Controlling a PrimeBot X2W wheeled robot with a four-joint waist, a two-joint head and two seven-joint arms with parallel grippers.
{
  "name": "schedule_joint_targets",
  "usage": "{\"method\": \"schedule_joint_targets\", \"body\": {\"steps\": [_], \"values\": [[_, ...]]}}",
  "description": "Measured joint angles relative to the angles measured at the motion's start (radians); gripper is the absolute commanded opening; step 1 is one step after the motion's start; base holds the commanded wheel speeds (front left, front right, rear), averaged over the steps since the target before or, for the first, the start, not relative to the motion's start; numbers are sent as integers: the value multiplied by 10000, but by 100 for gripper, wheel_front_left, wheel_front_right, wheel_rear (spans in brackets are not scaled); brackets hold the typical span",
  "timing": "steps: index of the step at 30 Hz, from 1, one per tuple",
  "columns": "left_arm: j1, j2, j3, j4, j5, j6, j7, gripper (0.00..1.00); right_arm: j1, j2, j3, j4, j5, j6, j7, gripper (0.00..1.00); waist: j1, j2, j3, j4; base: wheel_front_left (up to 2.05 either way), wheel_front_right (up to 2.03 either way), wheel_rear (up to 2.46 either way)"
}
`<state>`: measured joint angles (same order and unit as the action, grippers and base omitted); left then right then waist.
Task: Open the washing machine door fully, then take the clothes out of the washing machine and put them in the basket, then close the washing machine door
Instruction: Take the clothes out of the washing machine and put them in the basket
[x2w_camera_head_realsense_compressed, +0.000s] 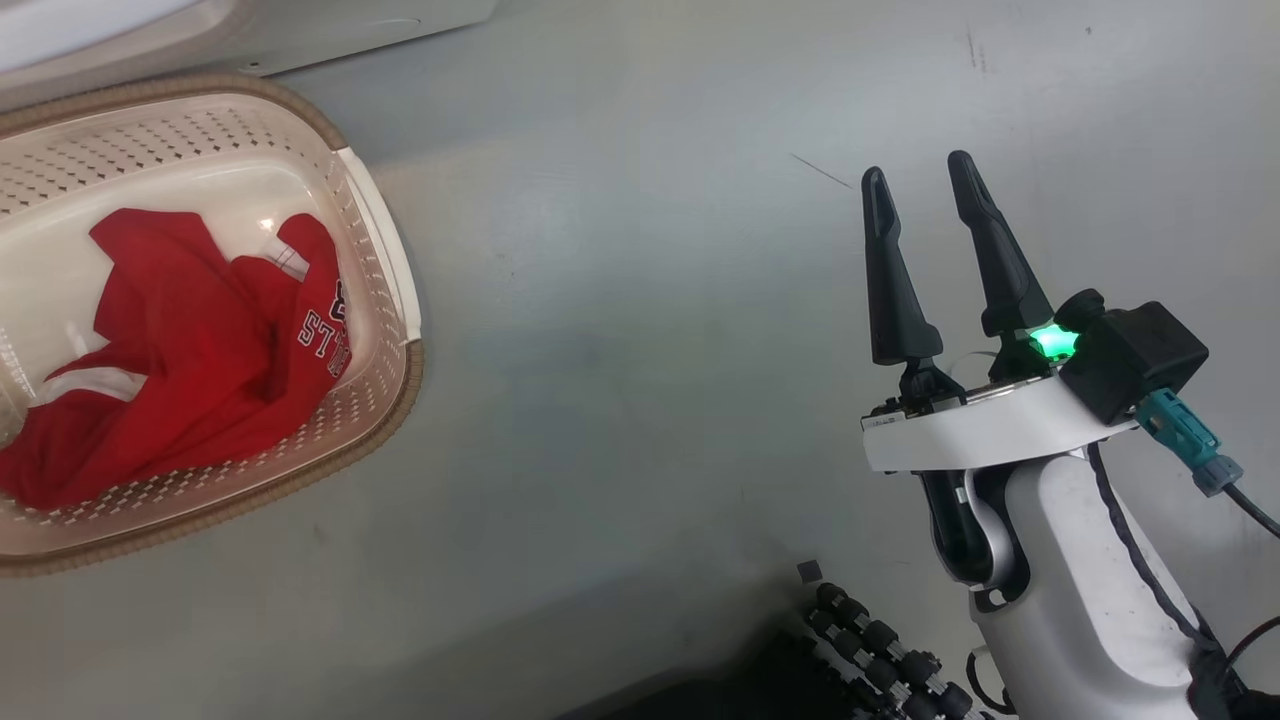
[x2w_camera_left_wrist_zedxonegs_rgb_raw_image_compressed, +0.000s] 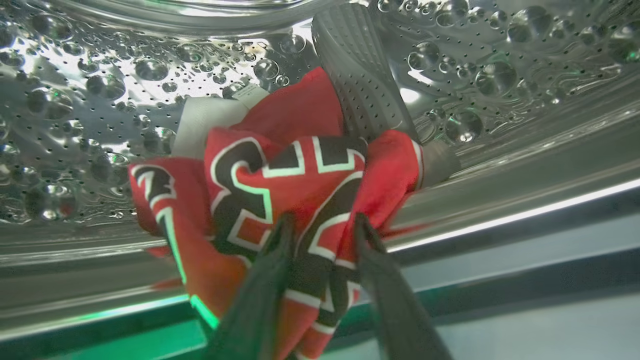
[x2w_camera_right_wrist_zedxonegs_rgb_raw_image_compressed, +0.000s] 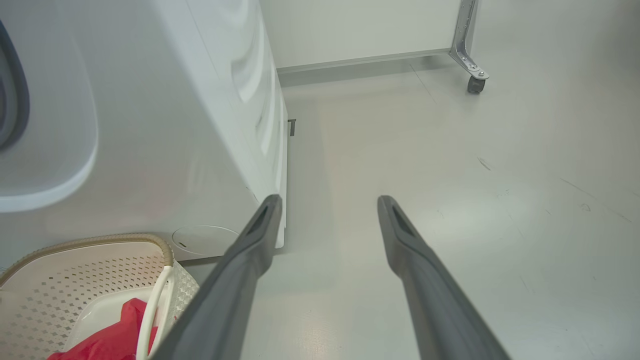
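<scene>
Inside the washing machine (x2w_camera_right_wrist_zedxonegs_rgb_raw_image_compressed: 175, 125), a bunched red jersey (x2w_camera_left_wrist_zedxonegs_rgb_raw_image_compressed: 300, 170) with dark numbers lies at the front lip of the steel drum (x2w_camera_left_wrist_zedxonegs_rgb_raw_image_compressed: 100, 85), straight ahead of the left claw (x2w_camera_left_wrist_zedxonegs_rgb_raw_image_compressed: 322, 220). The claw's fingers straddle a fold, partly narrowed; whether they pinch it cannot be told. The left arm is nearer. The right claw (x2w_camera_head_realsense_compressed: 918, 170) hangs spread over the floor (x2w_camera_head_realsense_compressed: 620, 300), well apart from the basket (x2w_camera_head_realsense_compressed: 400, 390), where another red garment (x2w_camera_head_realsense_compressed: 190, 350) lies.

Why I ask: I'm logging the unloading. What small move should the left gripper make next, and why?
Probably close the left gripper firmly: its fingers straddle a fold of the red clothes lying in the washing machine drum, and a firm pinch isn't evident yet.
</scene>
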<state>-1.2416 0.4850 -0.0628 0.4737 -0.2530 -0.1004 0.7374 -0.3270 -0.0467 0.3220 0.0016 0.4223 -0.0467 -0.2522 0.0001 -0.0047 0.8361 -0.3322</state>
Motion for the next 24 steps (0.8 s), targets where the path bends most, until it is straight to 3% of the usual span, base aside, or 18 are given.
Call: {"method": "schedule_joint_targets", "body": {"steps": [1,2,3,14,24], "values": [[-39,0,-12,15,0,0,-4,31,-35,0,15,-2,25,0,0,100,0,0,8,2,0,0,0],[-77,0,-25,19,19,0,-13,4,-74,0,27,-4,40,0,0,100,0,0,14,7,0,0,0],[-105,-2,-29,19,29,0,-71,0,-117,0,31,-8,52,-2,0,100,0,0,21,13,0,0,0],[-331,-35,-40,-35,-8,-2,-711,0,-307,0,-6,-15,54,-81,0,100,0,0,64,188,0,0,0],[-336,-504,4,-581,-50,-15,-2502,0,-357,-6,-339,13,-359,-100,0,100,0,0,-85,627,0,0,0]]}}
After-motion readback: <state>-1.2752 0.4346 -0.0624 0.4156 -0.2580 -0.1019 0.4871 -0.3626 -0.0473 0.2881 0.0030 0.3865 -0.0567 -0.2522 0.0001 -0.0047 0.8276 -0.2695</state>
